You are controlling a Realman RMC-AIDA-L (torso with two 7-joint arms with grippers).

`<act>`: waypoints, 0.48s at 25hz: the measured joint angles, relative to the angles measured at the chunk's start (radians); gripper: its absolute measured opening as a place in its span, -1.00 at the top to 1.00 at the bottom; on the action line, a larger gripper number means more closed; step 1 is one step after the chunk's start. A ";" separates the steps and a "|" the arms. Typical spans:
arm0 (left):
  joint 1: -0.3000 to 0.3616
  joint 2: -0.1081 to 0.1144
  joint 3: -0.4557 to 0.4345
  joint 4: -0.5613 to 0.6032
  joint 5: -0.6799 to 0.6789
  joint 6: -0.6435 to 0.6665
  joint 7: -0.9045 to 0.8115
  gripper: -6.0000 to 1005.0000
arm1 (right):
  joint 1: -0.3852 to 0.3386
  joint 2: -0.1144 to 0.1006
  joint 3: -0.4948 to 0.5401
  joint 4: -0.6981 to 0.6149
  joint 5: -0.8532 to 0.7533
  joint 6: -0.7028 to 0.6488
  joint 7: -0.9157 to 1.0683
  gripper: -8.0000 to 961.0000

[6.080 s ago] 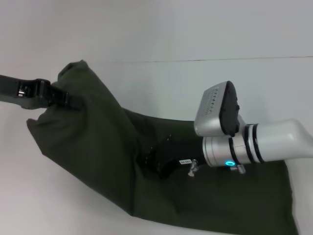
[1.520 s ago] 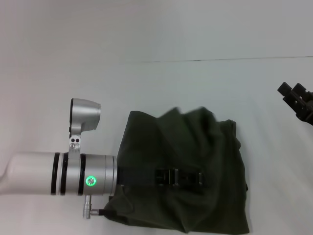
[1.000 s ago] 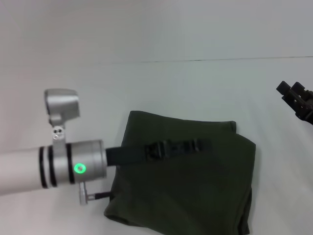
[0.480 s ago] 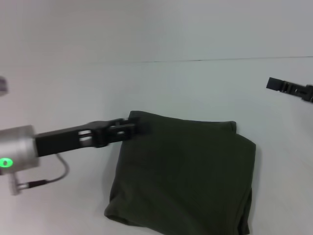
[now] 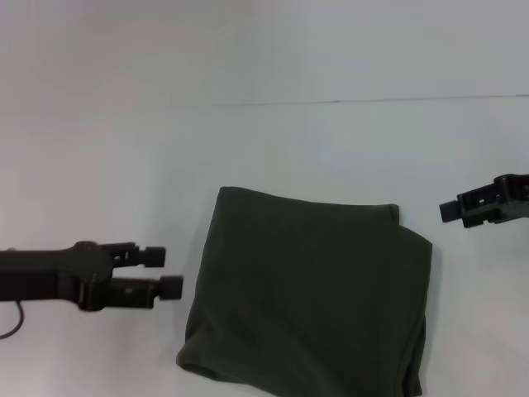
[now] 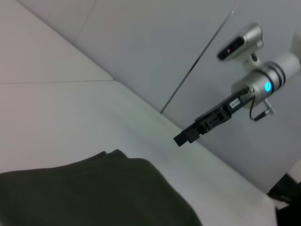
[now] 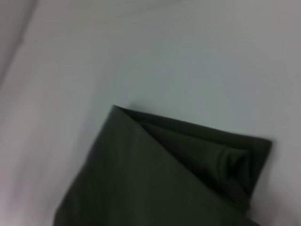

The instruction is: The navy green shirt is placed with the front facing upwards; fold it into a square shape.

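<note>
Nearest you, the shirt (image 5: 310, 294) lies flat on the white table (image 5: 273, 149), folded into a rough square, its near edge running out of the head view's bottom; no print or collar shows; the right wrist view (image 7: 155, 174) shows layered folds at one corner, and the left wrist view (image 6: 89, 193) shows only one edge of the cloth.

Your left gripper (image 5: 169, 271) sits low at the left, just beside the shirt's left edge and apart from it; the arm comes in almost level from the left border, pointing right; its two fingers (image 5: 149, 254) stand wide apart with nothing between them.

Farther back, your right gripper (image 5: 450, 211) hangs at the right border, beyond the shirt's far right corner and apart from it, pointing left; the left wrist view (image 6: 183, 137) shows it slanting down towards the table from its silver wrist, but whether its fingers are apart you cannot tell.

Half a second ago your left gripper's tip lay over the shirt's far left corner; it has drawn back left and nearer, clear of the cloth; your right gripper has risen and come nearer; the shirt has kept its shape and place.
</note>
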 joint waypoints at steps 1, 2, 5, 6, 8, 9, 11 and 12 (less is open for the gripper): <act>0.005 -0.002 -0.002 0.011 0.006 -0.001 0.018 -0.75 | 0.018 0.004 -0.001 -0.003 -0.038 -0.002 0.014 -0.27; 0.011 -0.005 -0.005 0.020 0.009 -0.003 0.041 -0.75 | 0.033 0.007 -0.003 -0.005 -0.070 -0.003 0.025 -0.27; 0.019 -0.010 -0.013 0.028 0.010 -0.005 0.097 -0.75 | 0.068 0.017 -0.008 -0.001 -0.152 0.008 0.051 -0.27; 0.020 -0.011 -0.013 0.027 0.012 -0.007 0.117 -0.75 | 0.075 0.020 -0.010 0.002 -0.169 0.013 0.058 -0.28; 0.025 -0.014 -0.008 0.025 0.014 -0.010 0.154 -0.75 | 0.086 0.027 -0.028 0.007 -0.187 0.018 0.070 -0.28; 0.032 -0.017 -0.006 0.026 0.014 -0.012 0.177 -0.75 | 0.089 0.031 -0.043 0.008 -0.190 0.018 0.074 -0.28; 0.042 -0.023 -0.007 0.030 0.014 -0.016 0.215 -0.76 | 0.093 0.036 -0.068 0.016 -0.191 0.019 0.079 -0.29; 0.045 -0.025 -0.009 0.033 0.014 -0.018 0.229 -0.76 | 0.093 0.037 -0.070 0.018 -0.191 0.022 0.080 -0.33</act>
